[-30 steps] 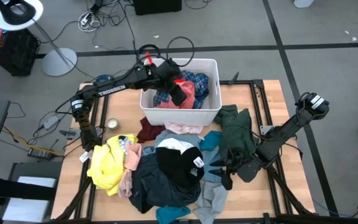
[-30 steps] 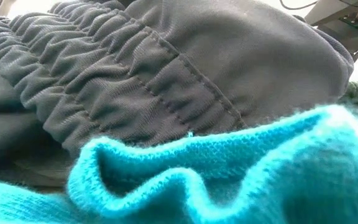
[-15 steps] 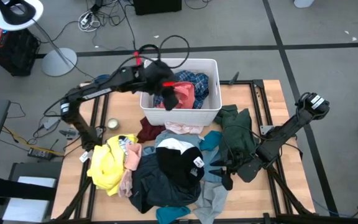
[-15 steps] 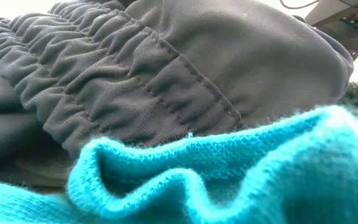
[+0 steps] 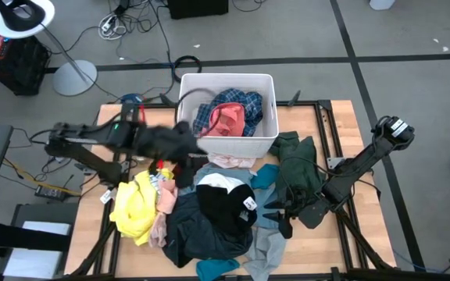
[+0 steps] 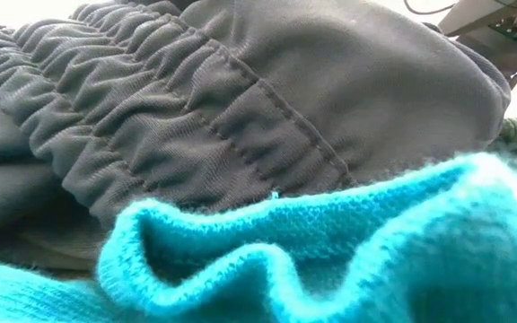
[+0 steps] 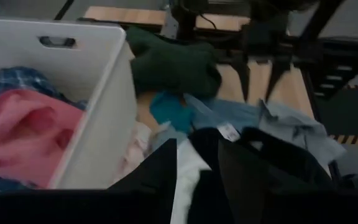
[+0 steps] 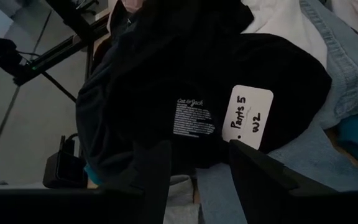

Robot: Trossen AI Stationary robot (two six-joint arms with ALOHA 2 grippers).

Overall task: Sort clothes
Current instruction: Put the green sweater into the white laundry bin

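Note:
The clothes lie in a heap on the table: yellow (image 5: 133, 207), black (image 5: 225, 204), dark green (image 5: 299, 162), teal (image 5: 264, 176), maroon (image 5: 187, 162) and light blue denim (image 5: 269, 243). A salmon pink garment (image 5: 226, 119) and a blue plaid one (image 5: 250, 101) lie in the white bin (image 5: 226, 145). My left gripper (image 5: 184, 148) is open and empty, above the heap's far left part, just in front of the bin (image 7: 98, 124). My right gripper (image 5: 278, 217) is open and empty, low at the heap's right side, facing the black garment (image 8: 191, 81).
A white tag (image 8: 248, 116) is on the black garment. A grey garment with a gathered waistband (image 6: 240, 108) and a teal knit (image 6: 330, 251) fill the low view. A small round tin (image 5: 141, 156) stands left of the bin. Bare wood shows at the table's far right (image 5: 338, 129).
My left gripper has swung from over the bin toward the table's near left, out past the bin's front wall, to above the heap. The salmon pink garment lies in the bin, now uncovered. My right arm has kept still.

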